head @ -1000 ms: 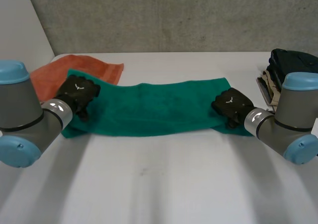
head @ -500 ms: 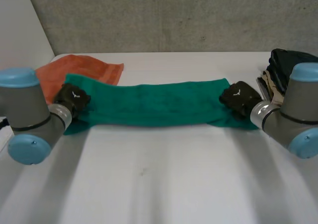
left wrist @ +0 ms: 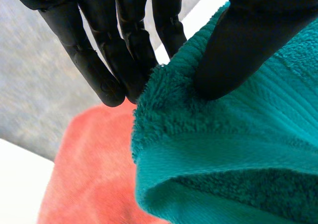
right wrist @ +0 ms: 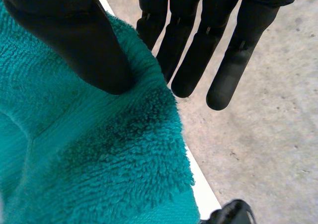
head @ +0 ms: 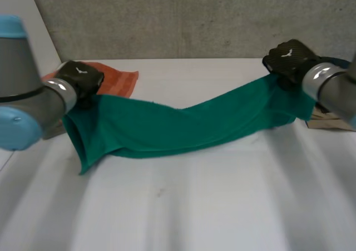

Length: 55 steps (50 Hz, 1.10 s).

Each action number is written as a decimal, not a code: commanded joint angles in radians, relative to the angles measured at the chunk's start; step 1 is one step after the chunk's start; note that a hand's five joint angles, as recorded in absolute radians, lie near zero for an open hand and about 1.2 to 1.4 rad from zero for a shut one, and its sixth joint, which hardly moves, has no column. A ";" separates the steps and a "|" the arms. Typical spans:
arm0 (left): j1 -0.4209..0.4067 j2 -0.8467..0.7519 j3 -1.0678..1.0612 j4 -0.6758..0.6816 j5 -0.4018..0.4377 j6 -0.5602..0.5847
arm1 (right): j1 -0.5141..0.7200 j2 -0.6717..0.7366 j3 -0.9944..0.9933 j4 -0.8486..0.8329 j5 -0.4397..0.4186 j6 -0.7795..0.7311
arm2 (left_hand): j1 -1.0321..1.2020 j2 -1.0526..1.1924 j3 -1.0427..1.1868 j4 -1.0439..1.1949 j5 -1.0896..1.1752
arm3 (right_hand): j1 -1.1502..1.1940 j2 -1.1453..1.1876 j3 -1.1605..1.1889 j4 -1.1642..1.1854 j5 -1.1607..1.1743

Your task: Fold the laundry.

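Pinching one end of the green towel, the left hand holds it over an orange cloth. The towel's middle sags to the table, and the right hand pinches the other end higher. Close up, each wrist view shows a thumb pressing pile against straight fingers.

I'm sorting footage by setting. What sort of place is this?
Probably a robotics lab, not a home: a bare grey concrete wall, a plain white table, and the black left hand and right hand each pinching a green terry towel.
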 commanded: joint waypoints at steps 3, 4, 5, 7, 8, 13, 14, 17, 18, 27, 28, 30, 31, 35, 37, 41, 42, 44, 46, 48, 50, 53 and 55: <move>-0.068 -0.299 0.249 -0.017 -0.167 -0.004 | 0.076 0.254 -0.108 -0.209 0.161 0.003 | 0.105 0.062 0.070 0.061 0.096 | 0.037 -0.004 -0.014 -0.028 -0.003; -0.076 -0.308 0.257 -0.015 -0.168 -0.006 | 0.083 0.265 -0.108 -0.230 0.175 0.003 | -0.079 -0.122 -0.114 -0.123 -0.088 | -0.212 -0.253 -0.263 -0.277 -0.252; -0.084 -0.316 0.265 -0.012 -0.170 -0.009 | 0.089 0.272 -0.108 -0.252 0.190 0.004 | -0.319 -0.362 -0.354 -0.363 -0.328 | -0.473 -0.514 -0.524 -0.539 -0.513; -0.104 -0.318 0.280 0.006 -0.180 -0.015 | 0.104 0.285 -0.101 -0.315 0.244 0.012 | -0.980 -1.023 -1.015 -1.024 -0.989 | -0.913 -0.954 -0.964 -0.978 -0.952; -0.108 -0.316 0.282 0.015 -0.190 -0.017 | 0.107 0.285 -0.100 -0.335 0.265 0.017 | -0.980 -1.023 -1.015 -1.024 -0.989 | -0.954 -0.995 -1.005 -1.019 -0.994; -0.116 -0.212 0.249 0.078 -0.257 -0.023 | 0.110 0.224 -0.065 -0.373 0.318 0.067 | -0.980 -1.023 -1.015 -1.024 -0.989 | -0.957 -0.998 -1.008 -1.023 -0.997; -0.116 -0.192 0.240 0.090 -0.263 -0.023 | 0.107 0.207 -0.056 -0.370 0.313 0.075 | -0.980 -1.023 -1.015 -1.024 -0.989 | -0.957 -0.998 -1.008 -1.023 -0.997; -0.122 -0.088 0.129 0.117 -0.259 -0.015 | 0.080 0.133 0.006 -0.311 0.252 0.095 | -0.980 -1.023 -1.015 -1.024 -0.989 | -0.957 -0.998 -1.008 -1.023 -0.997; -0.122 -0.068 0.096 0.120 -0.254 -0.009 | 0.070 0.121 0.017 -0.292 0.237 0.093 | -0.980 -1.023 -1.015 -1.024 -0.989 | -0.957 -0.998 -1.008 -1.023 -0.997; -0.122 0.123 -0.280 0.141 -0.168 0.149 | -0.045 0.090 0.075 0.042 -0.006 -0.060 | -0.841 -0.885 -0.876 -0.885 -0.850 | -0.661 -0.702 -0.712 -0.727 -0.701; -0.112 0.136 -0.325 0.153 -0.159 0.169 | -0.049 0.093 0.075 0.052 -0.010 -0.068 | -0.792 -0.835 -0.827 -0.836 -0.801 | -0.643 -0.684 -0.694 -0.709 -0.683; -0.095 0.141 -0.372 0.175 -0.141 0.184 | -0.072 0.123 0.066 0.064 -0.018 -0.118 | -0.739 -0.782 -0.774 -0.783 -0.748 | -0.521 -0.562 -0.572 -0.586 -0.560; -0.088 0.140 -0.384 0.182 -0.135 0.184 | -0.075 0.133 0.063 0.055 -0.020 -0.126 | -0.738 -0.782 -0.773 -0.782 -0.747 | -0.491 -0.532 -0.542 -0.556 -0.531; -0.056 0.114 -0.401 0.222 -0.090 0.184 | -0.086 0.202 0.031 -0.045 -0.020 -0.129 | -0.732 -0.776 -0.768 -0.777 -0.742 | -0.435 -0.476 -0.486 -0.500 -0.475; -0.041 0.092 -0.398 0.233 -0.082 0.184 | -0.088 0.223 0.020 -0.079 -0.020 -0.124 | -0.732 -0.776 -0.768 -0.776 -0.742 | -0.435 -0.476 -0.486 -0.500 -0.474; -0.032 0.066 -0.389 0.235 -0.075 0.183 | -0.085 0.286 -0.023 -0.161 -0.015 -0.126 | -0.732 -0.776 -0.768 -0.776 -0.742 | -0.435 -0.476 -0.486 -0.500 -0.474; -0.032 0.063 -0.387 0.236 -0.075 0.181 | -0.085 0.295 -0.031 -0.171 -0.014 -0.127 | -0.732 -0.776 -0.768 -0.776 -0.742 | -0.435 -0.476 -0.486 -0.500 -0.474; -0.035 0.055 -0.387 0.239 -0.076 0.178 | -0.083 0.311 -0.048 -0.181 -0.012 -0.123 | -0.735 -0.779 -0.771 -0.779 -0.744 | -0.435 -0.476 -0.486 -0.500 -0.474; -0.039 0.049 -0.384 0.244 -0.075 0.177 | -0.080 0.331 -0.072 -0.181 -0.007 -0.117 | -0.741 -0.785 -0.776 -0.785 -0.750 | -0.429 -0.470 -0.480 -0.494 -0.469; -0.042 0.046 -0.383 0.247 -0.078 0.177 | -0.077 0.343 -0.088 -0.183 -0.004 -0.112 | -0.744 -0.788 -0.779 -0.788 -0.753 | -0.408 -0.449 -0.459 -0.474 -0.448; -0.042 0.044 -0.381 0.250 -0.076 0.177 | -0.072 0.358 -0.104 -0.185 -0.001 -0.107 | -0.753 -0.796 -0.788 -0.797 -0.762 | -0.391 -0.432 -0.442 -0.456 -0.430; -0.041 0.046 -0.378 0.258 -0.075 0.177 | -0.066 0.384 -0.129 -0.186 0.002 -0.111 | -0.756 -0.799 -0.791 -0.800 -0.765 | -0.391 -0.432 -0.442 -0.456 -0.430; -0.039 0.046 -0.375 0.258 -0.076 0.177 | -0.063 0.397 -0.140 -0.183 0.005 -0.114 | -0.759 -0.802 -0.794 -0.803 -0.768 | -0.391 -0.432 -0.442 -0.456 -0.430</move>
